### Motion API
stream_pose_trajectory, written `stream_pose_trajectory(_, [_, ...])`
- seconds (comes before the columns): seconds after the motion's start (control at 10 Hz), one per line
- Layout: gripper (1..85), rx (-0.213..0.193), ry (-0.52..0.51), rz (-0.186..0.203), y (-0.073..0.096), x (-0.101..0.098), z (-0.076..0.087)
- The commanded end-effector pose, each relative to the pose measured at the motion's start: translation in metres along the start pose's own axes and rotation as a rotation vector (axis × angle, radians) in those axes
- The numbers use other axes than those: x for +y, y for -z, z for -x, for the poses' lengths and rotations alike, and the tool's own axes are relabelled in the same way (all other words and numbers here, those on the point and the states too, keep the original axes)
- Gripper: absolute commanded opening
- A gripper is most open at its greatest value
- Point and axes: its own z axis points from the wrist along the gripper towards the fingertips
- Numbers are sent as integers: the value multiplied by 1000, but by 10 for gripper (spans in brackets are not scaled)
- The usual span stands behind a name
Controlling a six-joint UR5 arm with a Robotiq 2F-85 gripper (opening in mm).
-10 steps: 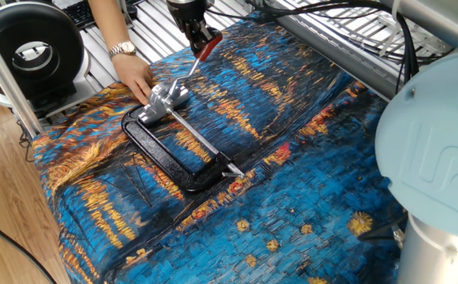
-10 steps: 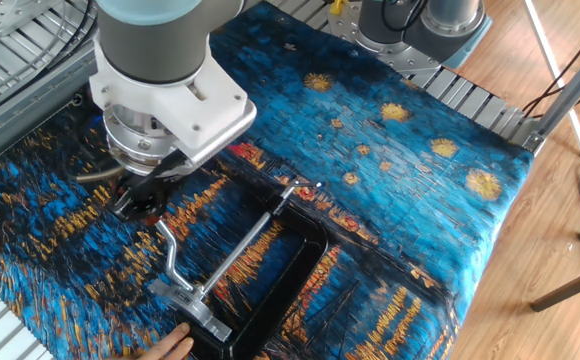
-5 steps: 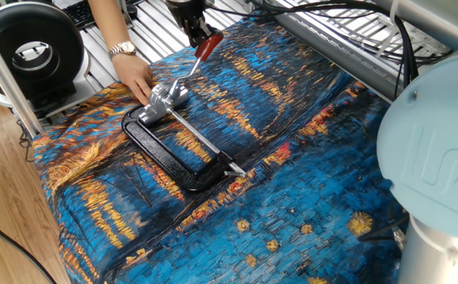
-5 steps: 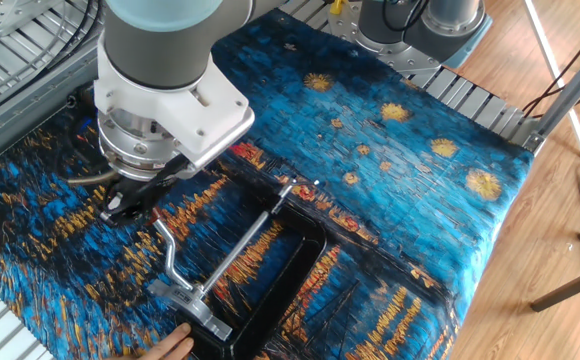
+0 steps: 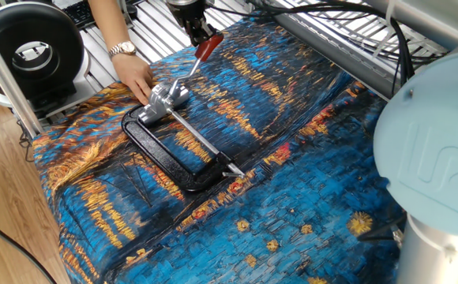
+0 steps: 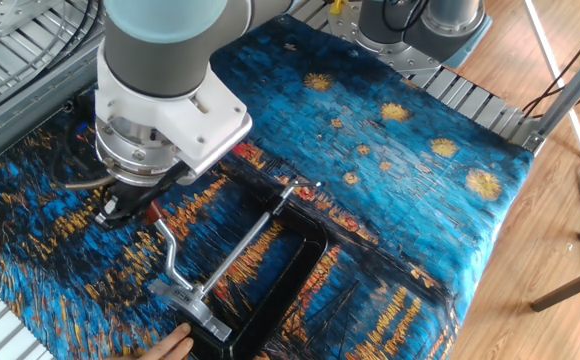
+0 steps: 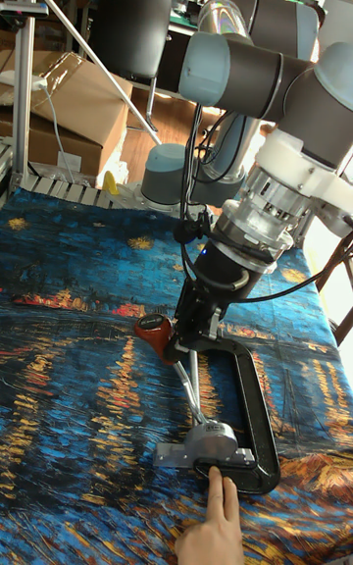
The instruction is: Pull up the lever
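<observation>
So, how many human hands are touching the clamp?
1. One hand presses on the clamp's silver head end, opposite the gripper on the lever. No other hand is visible.

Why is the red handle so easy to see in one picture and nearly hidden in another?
In one fixed view the lever stands sharp and evenly lit, its red sleeve clear under the gripper. In the other fixed view the arm's big wrist blocks it and shades the cloth beneath. The tall fixed view shows the sleeve, though the bright background leaves the gripper dark.
</observation>
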Motion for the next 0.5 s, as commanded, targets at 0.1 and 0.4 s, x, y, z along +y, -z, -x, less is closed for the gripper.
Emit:
stream_pose_trajectory(0.1, [23, -104, -33, 100, 15, 19, 31])
stream_pose_trajectory(0.4, [57, -60, -49, 115, 20, 26, 32])
